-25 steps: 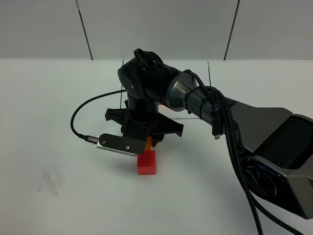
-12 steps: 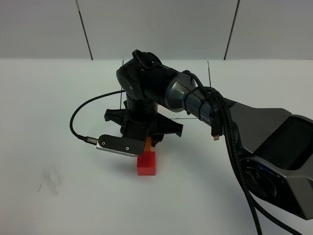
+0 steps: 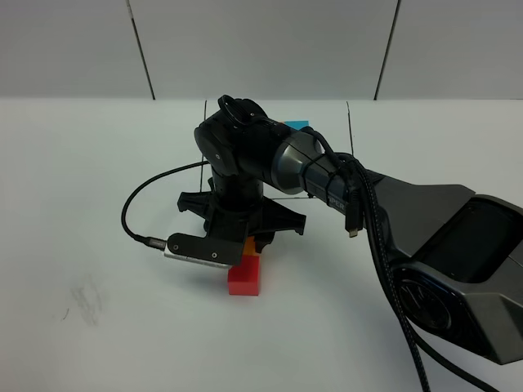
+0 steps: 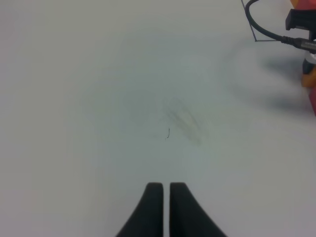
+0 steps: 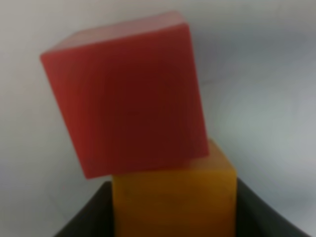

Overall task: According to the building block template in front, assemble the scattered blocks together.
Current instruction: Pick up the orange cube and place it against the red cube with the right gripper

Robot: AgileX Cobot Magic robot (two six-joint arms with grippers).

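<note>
Shifted slightly, right end effector (image 5: 173, 215) clasps half-hidden orange block (image 5: 173, 192) touching red block (image 5: 128, 94).

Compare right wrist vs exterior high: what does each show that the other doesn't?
Right wrist only: the right gripper's dark fingers flanking the small matte orange cube, which butts against the small matte red cube. Exterior high only: light blue block edge behind the right arm, thin black drawn lines, grey table smudge. Both: red and orange cubes.
</note>
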